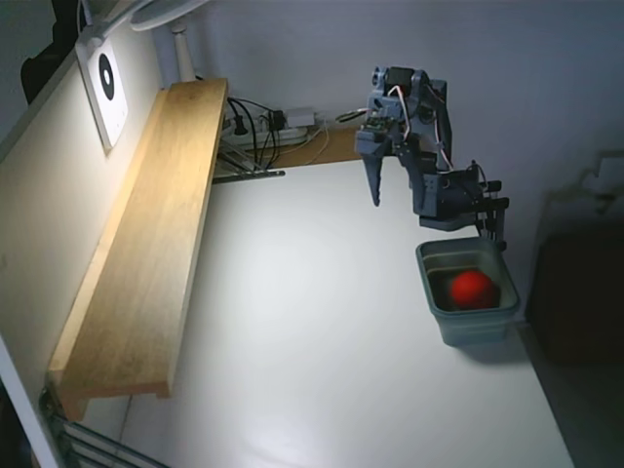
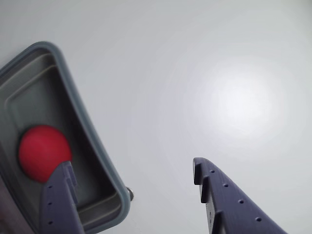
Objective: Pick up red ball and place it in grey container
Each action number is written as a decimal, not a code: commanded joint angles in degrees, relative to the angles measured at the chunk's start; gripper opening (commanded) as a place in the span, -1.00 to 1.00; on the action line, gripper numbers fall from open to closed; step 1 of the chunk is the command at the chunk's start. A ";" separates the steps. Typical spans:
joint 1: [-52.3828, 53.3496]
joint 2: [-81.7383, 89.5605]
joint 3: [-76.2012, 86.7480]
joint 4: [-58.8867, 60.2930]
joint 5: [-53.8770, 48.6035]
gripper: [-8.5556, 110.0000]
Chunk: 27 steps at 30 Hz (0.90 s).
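Observation:
The red ball (image 1: 470,288) lies inside the grey container (image 1: 478,327), which stands on the white table at the right in the fixed view. My gripper (image 1: 374,198) hangs point-down above the table, up and to the left of the container, open and empty. In the wrist view the ball (image 2: 43,152) rests on the floor of the container (image 2: 73,97) at the left. My gripper (image 2: 131,168) is open, with one purple fingertip (image 2: 61,180) over the container beside the ball and the other (image 2: 202,173) over bare table.
A long wooden shelf (image 1: 146,244) runs along the left wall. A power strip with cables (image 1: 268,127) lies at the back of the table. The table's right edge passes just beyond the container, with a dark object (image 1: 575,292) past it.

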 commanded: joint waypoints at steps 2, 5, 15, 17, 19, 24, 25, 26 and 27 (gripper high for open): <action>4.25 5.22 1.79 0.24 0.18 -0.40; 7.95 6.88 3.40 0.24 0.18 -0.43; 21.40 12.93 9.25 0.24 0.18 -0.54; 23.97 14.08 10.37 0.24 0.18 -0.56; 27.04 15.46 11.71 0.24 0.18 -0.59; 33.61 18.41 14.57 0.24 0.18 -0.65; 35.08 19.07 15.21 0.24 0.18 -0.66; 36.55 19.73 15.84 0.24 0.18 -0.67; 37.57 20.19 16.28 0.24 0.18 -0.68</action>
